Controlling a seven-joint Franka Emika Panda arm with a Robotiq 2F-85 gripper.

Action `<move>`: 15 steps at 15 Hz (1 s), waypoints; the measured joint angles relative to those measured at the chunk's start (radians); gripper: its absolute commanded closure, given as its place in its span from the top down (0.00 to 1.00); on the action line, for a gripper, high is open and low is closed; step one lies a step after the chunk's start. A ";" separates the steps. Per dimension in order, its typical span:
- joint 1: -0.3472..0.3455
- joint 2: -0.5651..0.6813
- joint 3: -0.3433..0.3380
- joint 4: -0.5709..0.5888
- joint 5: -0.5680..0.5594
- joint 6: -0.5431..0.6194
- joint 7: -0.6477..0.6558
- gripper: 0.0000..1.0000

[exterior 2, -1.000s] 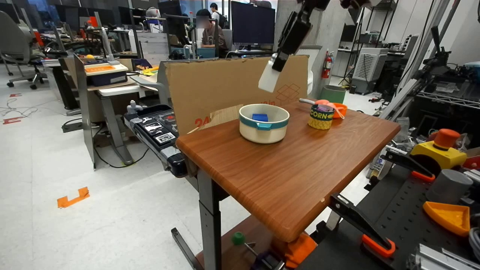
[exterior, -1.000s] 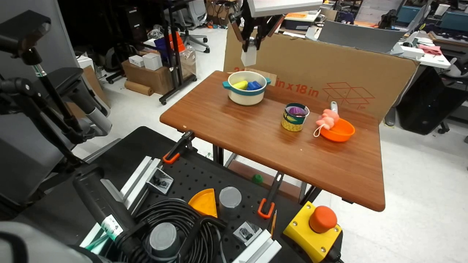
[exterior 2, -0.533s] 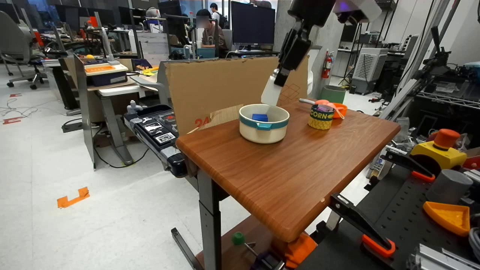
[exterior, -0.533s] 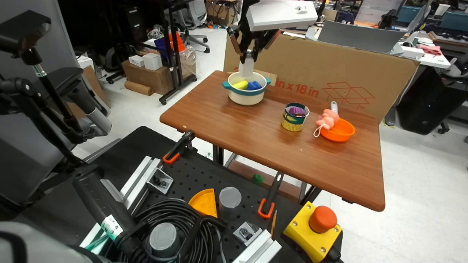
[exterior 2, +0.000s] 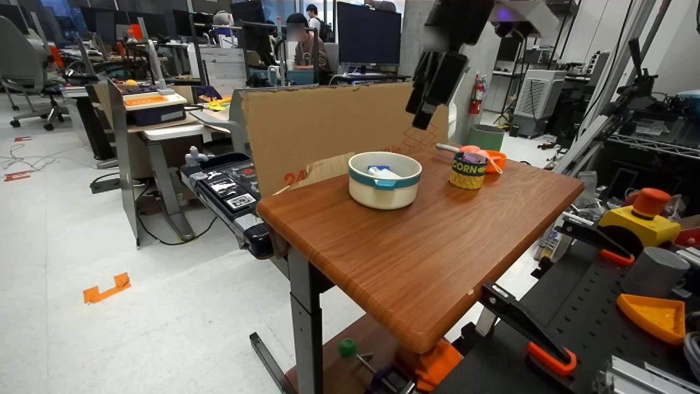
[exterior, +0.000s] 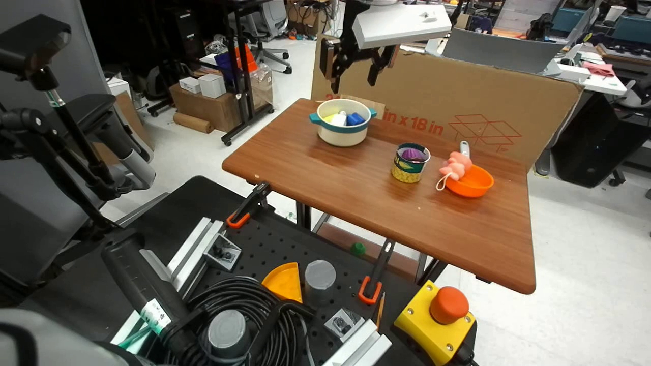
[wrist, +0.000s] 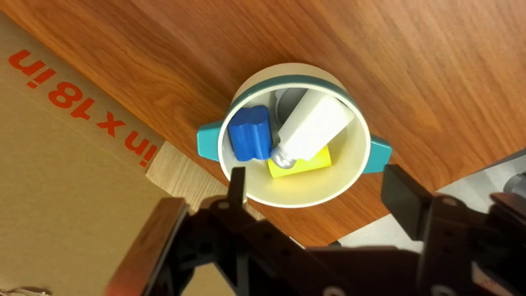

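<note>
The black two-fingered gripper [exterior: 354,81] hangs in the air with its fingers spread wide, and I see nothing held between them. Lower down, a round cream pot [exterior: 343,137] with a teal band and two teal handles stands upright on the brown wood-grain table [exterior: 325,175], near a tall brown cardboard panel [exterior: 457,94] printed in red. Inside that pot lies a white tapered bottle-like piece [wrist: 314,125] with a round silver knob at its narrow end. The wrist view shows it slanting across a smooth yellow block [wrist: 304,167], its knob just beside a lobed blue block [wrist: 250,135]; whether those two touch, I can't tell. Well apart from the pot, a short open can [exterior 2: 467,175] with a corn label stands with something purple [exterior: 413,154] in it. Next to the can, a lumpy pink toy [exterior: 457,163] with a white loop leans over a shallow bright-orange dish [exterior: 475,184], and a pale grey handle [exterior: 464,148] sticks up behind the toy.
</note>
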 measured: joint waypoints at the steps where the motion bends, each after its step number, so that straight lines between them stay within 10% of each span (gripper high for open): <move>1: -0.001 -0.001 0.000 0.000 0.000 0.000 0.000 1.00; 15: -0.055 -0.014 -0.108 -0.005 -0.115 0.008 0.074 1.00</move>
